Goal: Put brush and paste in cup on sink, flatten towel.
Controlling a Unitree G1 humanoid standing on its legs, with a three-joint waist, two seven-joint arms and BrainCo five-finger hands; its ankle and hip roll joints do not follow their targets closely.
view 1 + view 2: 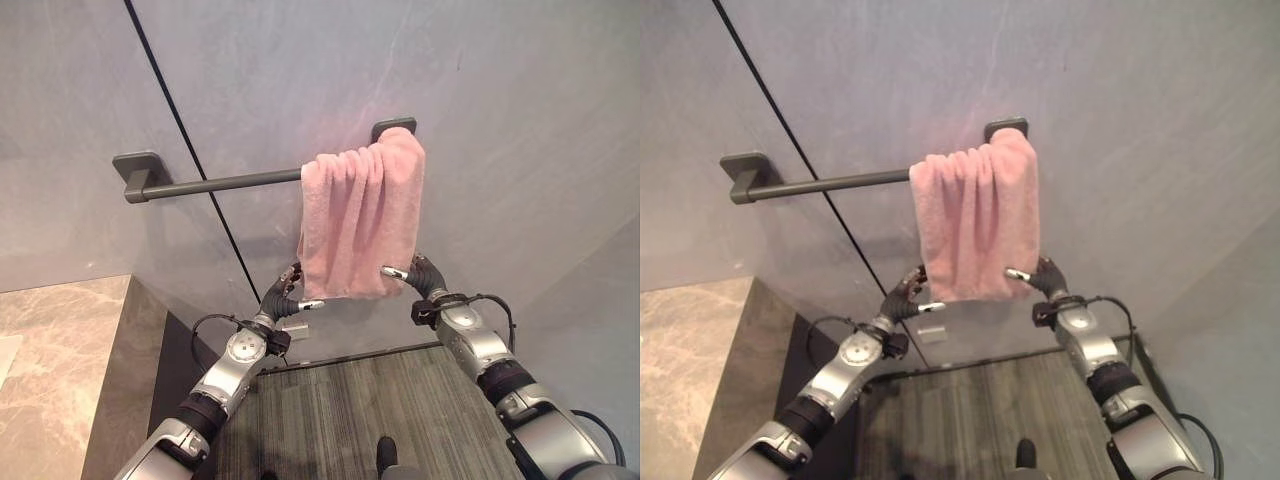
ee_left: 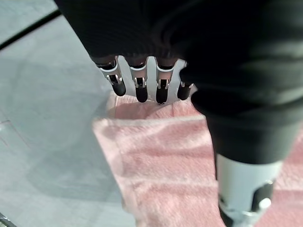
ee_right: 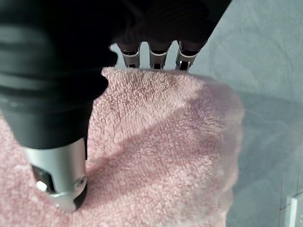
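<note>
A grey wall (image 1: 480,90) is carrying a dark rail (image 1: 215,184); the bunched pink towel (image 1: 360,225) is hanging at its right end. The left hand (image 1: 285,292) and right hand (image 1: 418,275) are each open at a lower towel corner above the striped floor (image 1: 350,410), beside a marble tabletop (image 1: 50,360).

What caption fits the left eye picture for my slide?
Both robot hands, left hand and right hand, are open at the bottom corners of a bunched pink towel on a wall rail.

Pink towel (image 1: 362,220); dark grey rail (image 1: 215,184); grey wall (image 1: 500,120).
</note>
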